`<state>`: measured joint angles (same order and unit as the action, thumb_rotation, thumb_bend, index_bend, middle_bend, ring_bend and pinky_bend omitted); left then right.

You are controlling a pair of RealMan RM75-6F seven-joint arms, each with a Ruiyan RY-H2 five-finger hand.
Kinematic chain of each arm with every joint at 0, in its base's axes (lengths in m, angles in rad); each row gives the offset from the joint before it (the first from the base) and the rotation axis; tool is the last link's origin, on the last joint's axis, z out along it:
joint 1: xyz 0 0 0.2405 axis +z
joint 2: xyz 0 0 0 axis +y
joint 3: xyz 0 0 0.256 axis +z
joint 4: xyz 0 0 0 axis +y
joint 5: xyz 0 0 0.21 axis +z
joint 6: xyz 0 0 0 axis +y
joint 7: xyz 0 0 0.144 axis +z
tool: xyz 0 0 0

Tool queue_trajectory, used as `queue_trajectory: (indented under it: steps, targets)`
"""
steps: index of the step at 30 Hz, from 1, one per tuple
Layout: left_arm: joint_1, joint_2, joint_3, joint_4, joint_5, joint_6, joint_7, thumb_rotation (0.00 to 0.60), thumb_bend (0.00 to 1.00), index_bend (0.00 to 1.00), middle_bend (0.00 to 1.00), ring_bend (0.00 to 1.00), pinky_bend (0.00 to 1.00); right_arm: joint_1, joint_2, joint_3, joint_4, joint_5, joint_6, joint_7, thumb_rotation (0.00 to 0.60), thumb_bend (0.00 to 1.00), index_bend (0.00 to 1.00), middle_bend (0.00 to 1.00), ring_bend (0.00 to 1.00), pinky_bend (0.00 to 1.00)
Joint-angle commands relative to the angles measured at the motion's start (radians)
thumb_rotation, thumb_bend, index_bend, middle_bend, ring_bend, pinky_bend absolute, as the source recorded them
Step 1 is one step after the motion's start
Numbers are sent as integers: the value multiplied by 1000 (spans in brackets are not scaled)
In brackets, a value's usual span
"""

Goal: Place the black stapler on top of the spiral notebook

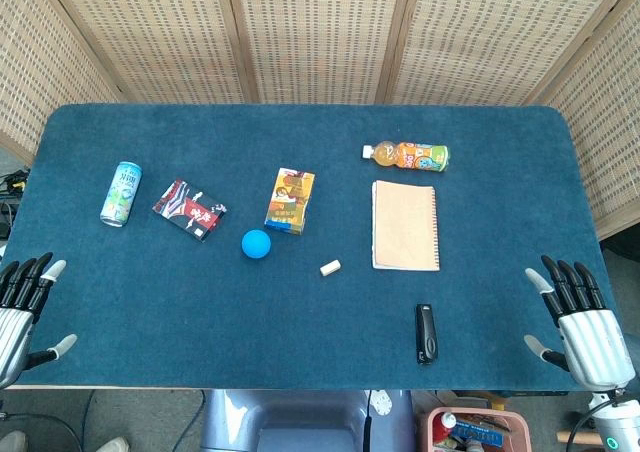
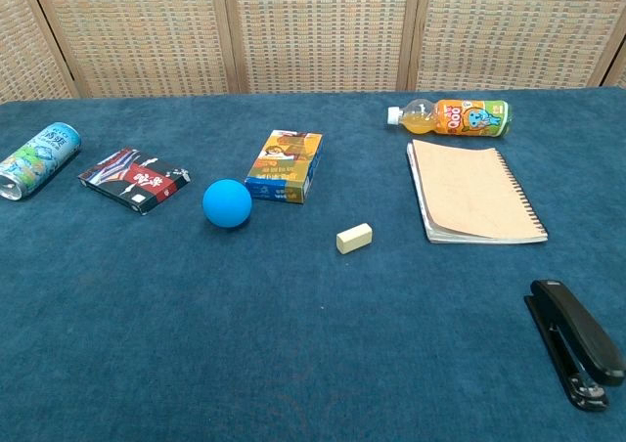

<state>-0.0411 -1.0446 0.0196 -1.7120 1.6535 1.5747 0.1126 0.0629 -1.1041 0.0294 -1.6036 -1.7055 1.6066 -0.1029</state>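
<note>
Both our left hand [image 1: 22, 307] and right hand [image 1: 580, 322] rest wide, holding nothing. The stapler [image 1: 426, 333] lies at six o'clock from the notebook [image 1: 405, 225], apart; we'd judge a right-hand grip across its narrow sides best.

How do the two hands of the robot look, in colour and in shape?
Both the left hand and the right hand are human-shaped. The palms are silver-grey metal with ridges, the fingers are black, and some fingertips and the thumbs are light grey. Below the right hand, the wrist carries a white ring with a small green mark. The chest view shows no hand.
</note>
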Motion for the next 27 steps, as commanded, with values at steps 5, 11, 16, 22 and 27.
queue_trajectory:
  steps: [5,11,16,22,27]
  targets:
    - [0,-4,1,0,0,-3,8,600,0,0,0,0,0,7,-9,-4,19,-11,-4,20,600,0,0,0,0,0]
    - [-3,-7,-6,-1,-11,-8,10,600,0,0,0,0,0,58,-14,-26,50,-51,-91,23,600,0,0,0,0,0]
    - [-17,-6,-13,-7,-27,-34,8,600,0,0,0,0,0,174,-41,-48,172,-169,-203,64,600,0,21,0,0,0]
    - [-43,-19,-29,-5,-75,-90,32,600,0,0,0,0,0,328,-139,-104,422,-382,-207,234,600,0,150,123,27,0]
    - [-66,-27,-37,-4,-115,-144,48,600,0,0,0,0,0,416,-189,-137,542,-467,-217,293,600,0,193,130,27,0]
